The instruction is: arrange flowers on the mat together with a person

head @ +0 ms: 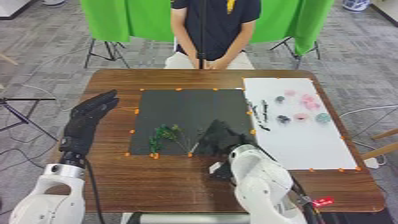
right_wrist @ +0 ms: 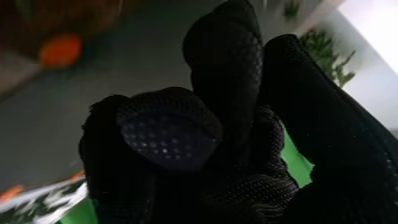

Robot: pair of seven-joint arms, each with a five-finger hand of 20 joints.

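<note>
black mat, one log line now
right hand: over black mat; left hand: open, beside mat; green sprigs: on mat; pink flowers: on white sheet

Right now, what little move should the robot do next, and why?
Maybe lift the right hand a little and ease it right, toward the pink flowers. It's over the dark mat, near the edge beside the white sheet. Green sprigs are already on the dark mat, while the pink flowers lie on the sheet.

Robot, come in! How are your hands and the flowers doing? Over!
Left hand open, left of the dark mat. Right hand by mat's near right corner. Green sprigs on mat; thin stems between them and right hand. Over.
</note>
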